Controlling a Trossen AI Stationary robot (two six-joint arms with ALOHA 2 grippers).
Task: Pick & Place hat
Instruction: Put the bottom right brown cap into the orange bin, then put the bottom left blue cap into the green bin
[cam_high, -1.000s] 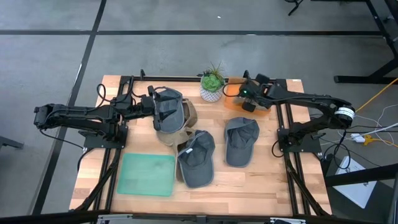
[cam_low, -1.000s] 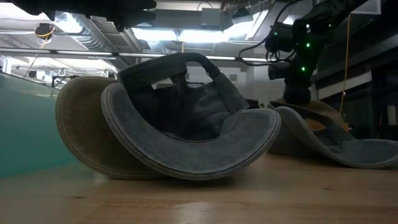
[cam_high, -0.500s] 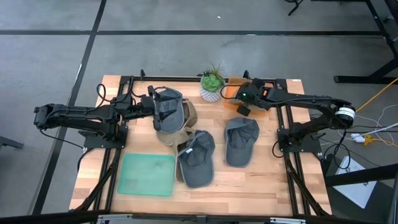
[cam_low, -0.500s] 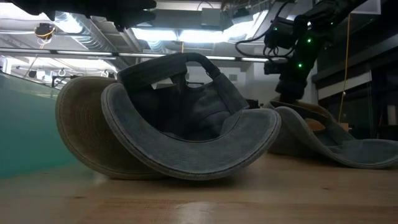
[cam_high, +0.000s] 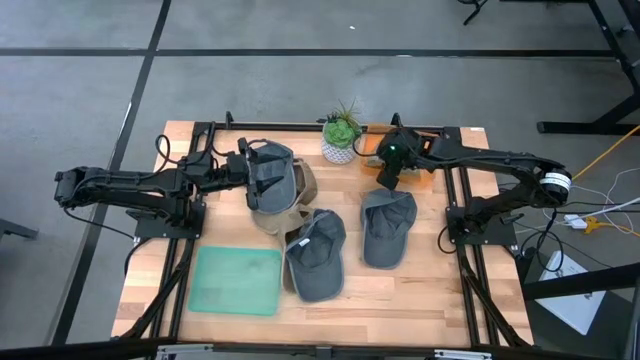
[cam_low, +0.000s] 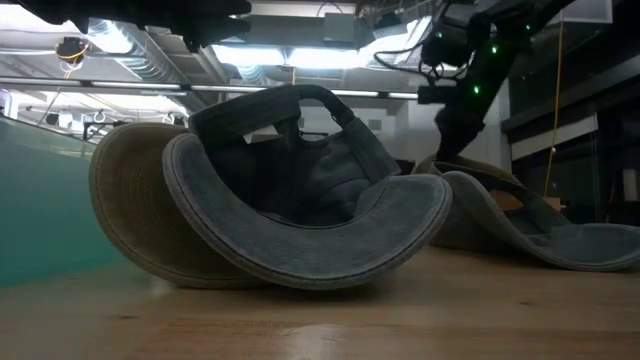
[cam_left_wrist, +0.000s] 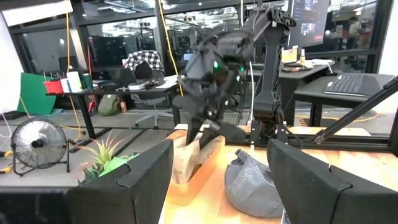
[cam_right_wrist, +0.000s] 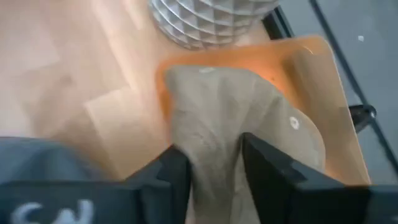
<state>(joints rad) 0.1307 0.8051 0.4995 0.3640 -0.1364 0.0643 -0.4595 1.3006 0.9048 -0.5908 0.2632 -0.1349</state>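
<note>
A pale wooden table (cam_high: 420, 290) with visible plank seams carries several soft fabric caps. A tan hat (cam_right_wrist: 233, 118), limp and creased cloth with a small metal eyelet, lies on a flat orange tray (cam_right_wrist: 311, 68) at the table's far edge, beside a white faceted pot holding a spiky green plant (cam_high: 342, 132). The right gripper (cam_high: 386, 176) hangs over the tray's near edge; in the right wrist view its dark fingers (cam_right_wrist: 267, 165) stand partly apart with a fold of the tan cloth between them, and whether they still pinch it cannot be told.

Nearer the middle lie two grey denim-like caps, one grey cap (cam_high: 387, 227) just in front of the right gripper and another grey cap (cam_high: 318, 255) beside it, overlapping a beige cap (cam_high: 284, 212). A smooth translucent green bin with raised walls stands at the near left. The left gripper (cam_high: 243, 170) waits at the left, fingers spread wide, beside a further grey cap (cam_high: 270, 175).

The high view gives the layout but hides the tan hat under the right arm; only the right wrist view shows its weave and the tray's rounded corner. The low view shows the curved, stitched brim of a grey cap from table level. The left wrist view shows the right arm standing over the tan hat from the side.
</note>
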